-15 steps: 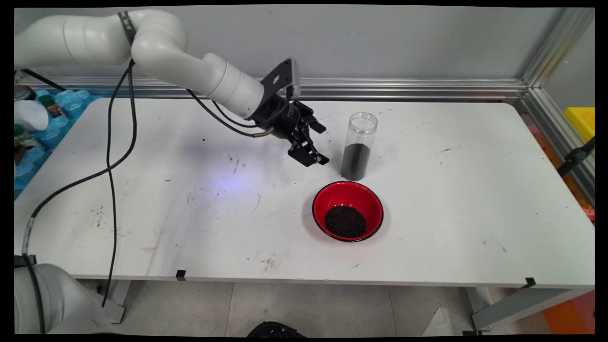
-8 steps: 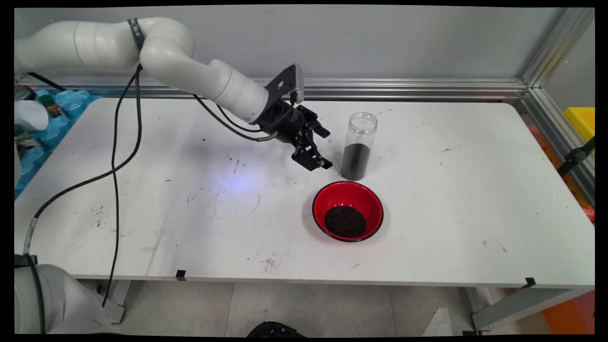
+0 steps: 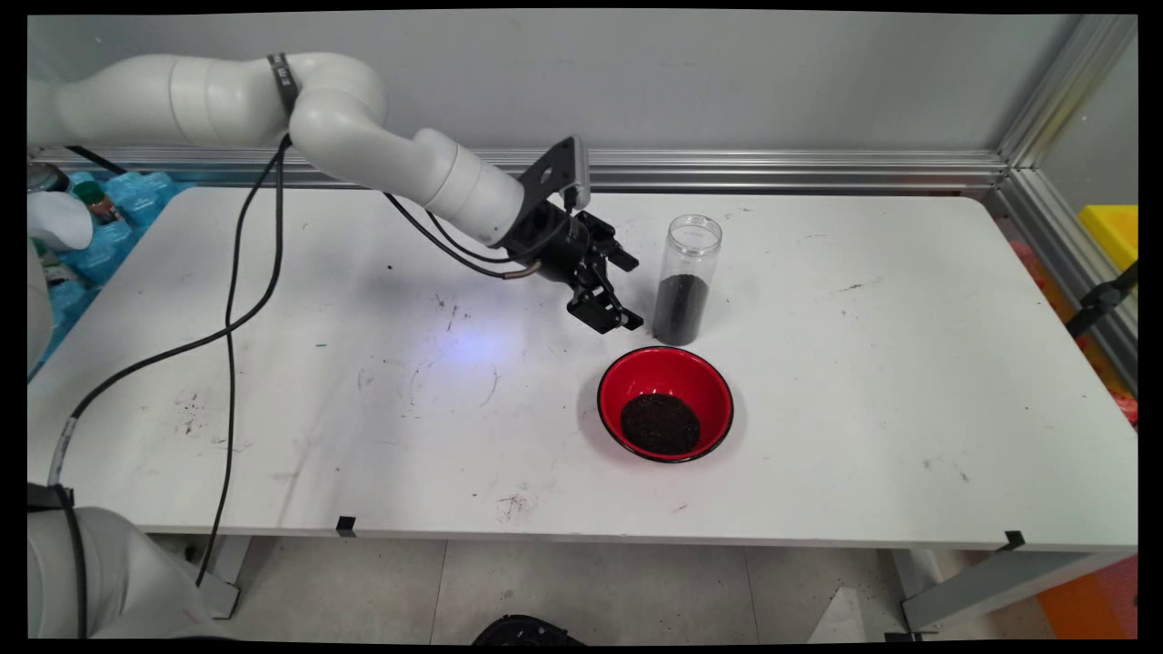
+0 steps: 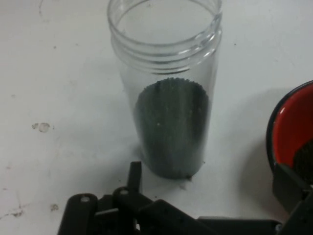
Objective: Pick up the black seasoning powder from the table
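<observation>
Just left of the upright clear jar (image 3: 687, 278) of dark grains, behind the red bowl (image 3: 665, 402) on the counter (image 3: 909, 363), the tool (image 3: 618, 291) hovers with jaws spread wide, holding nothing.

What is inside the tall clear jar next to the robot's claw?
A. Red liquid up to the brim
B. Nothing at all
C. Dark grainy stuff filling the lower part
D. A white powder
C: the clear jar stands upright with no lid, and dark granules fill its lower part, matching the dark heap in the red bowl near it.
</observation>
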`<state>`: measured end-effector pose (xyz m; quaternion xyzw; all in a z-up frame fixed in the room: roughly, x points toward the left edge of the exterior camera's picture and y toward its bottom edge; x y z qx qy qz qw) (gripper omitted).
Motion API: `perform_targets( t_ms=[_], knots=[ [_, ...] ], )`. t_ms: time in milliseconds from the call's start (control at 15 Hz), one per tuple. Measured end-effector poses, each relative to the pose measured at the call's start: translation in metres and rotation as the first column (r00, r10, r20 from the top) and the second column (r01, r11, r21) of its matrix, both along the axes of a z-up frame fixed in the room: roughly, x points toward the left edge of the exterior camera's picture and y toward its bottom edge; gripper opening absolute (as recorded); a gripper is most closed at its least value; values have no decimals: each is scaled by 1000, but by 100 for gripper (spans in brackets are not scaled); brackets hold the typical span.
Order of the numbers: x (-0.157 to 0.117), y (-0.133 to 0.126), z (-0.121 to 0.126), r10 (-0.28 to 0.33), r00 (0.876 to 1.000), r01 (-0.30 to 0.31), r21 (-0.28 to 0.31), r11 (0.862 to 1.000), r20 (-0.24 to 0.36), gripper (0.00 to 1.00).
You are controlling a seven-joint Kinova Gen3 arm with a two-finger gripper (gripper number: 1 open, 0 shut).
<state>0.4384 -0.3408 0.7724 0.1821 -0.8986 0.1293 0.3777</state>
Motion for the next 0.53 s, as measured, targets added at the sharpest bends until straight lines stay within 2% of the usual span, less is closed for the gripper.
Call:
perform_targets(
  t_ms=[533],
  knots=[
    [-11,-19,-19,11,1000,-11,-5,1000,-20,100]
  ],
)
